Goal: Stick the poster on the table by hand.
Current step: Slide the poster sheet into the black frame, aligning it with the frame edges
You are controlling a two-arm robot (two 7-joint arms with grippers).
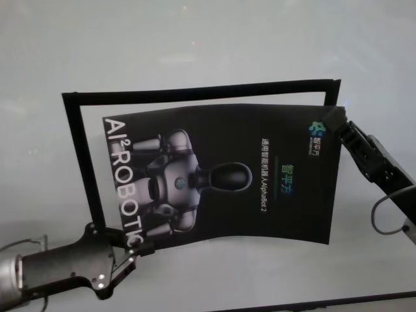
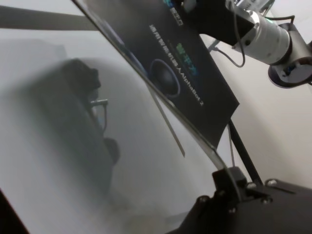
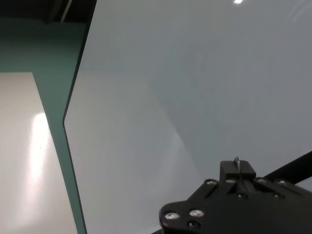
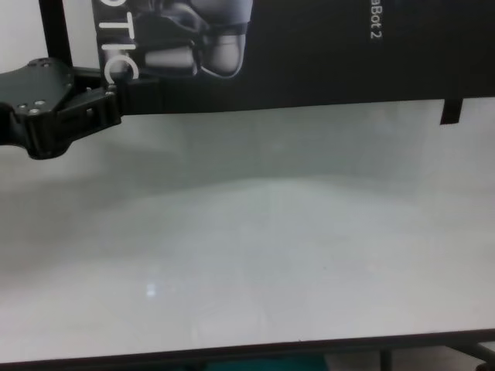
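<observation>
Now both your end effectors grip the poster above the desk.
Your left end effector (image 1: 133, 250) pinches the poster's (image 1: 227, 172) near left corner by the white lettering; your right end effector (image 1: 333, 120) clamps its far right corner. It hangs bowed over the pale desk (image 4: 247, 255), before a thin black frame (image 1: 195, 92).

Poster (image 1: 260, 175): glossy black sheet, thin, flexing, silver-grey print. Table (image 4: 255, 255): smooth pale surface, soft sheen, faint reflections. Left hand (image 1: 133, 250): matt black, hard, silver metal screws. Frame (image 1: 195, 91): matt black bars.
</observation>
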